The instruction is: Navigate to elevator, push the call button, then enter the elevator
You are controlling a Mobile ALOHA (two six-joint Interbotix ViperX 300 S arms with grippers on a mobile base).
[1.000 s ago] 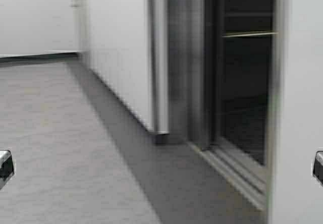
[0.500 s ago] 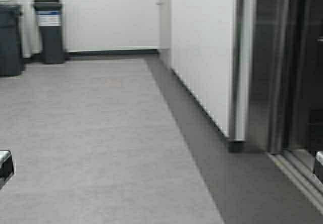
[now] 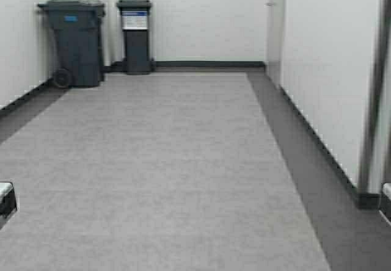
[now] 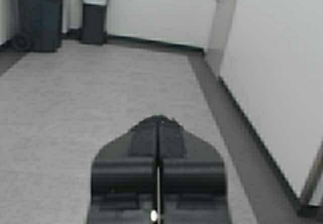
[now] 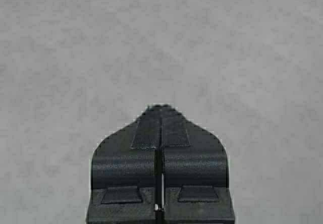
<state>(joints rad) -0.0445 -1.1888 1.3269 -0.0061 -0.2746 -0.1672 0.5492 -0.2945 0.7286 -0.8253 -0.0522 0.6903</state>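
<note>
Over at three o'clock only the elevator (image 3: 374, 88) frame edge shows; no call button visible. Left gripper (image 4: 158, 128) and right gripper (image 5: 160, 115) sit pinched together, empty. Best swing the base right, squaring up before reaching

Left tool (image 4: 158, 133): matte black, two tapered fingers, ribbed pads, pale dot at base, maybe screw. Right tool (image 5: 160, 120): same black, ribbed. High view: glossy black-silver arm edges.

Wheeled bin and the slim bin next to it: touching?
Apart. The high view shows a strip of white wall between the wheeled bin and the slim bin.
</note>
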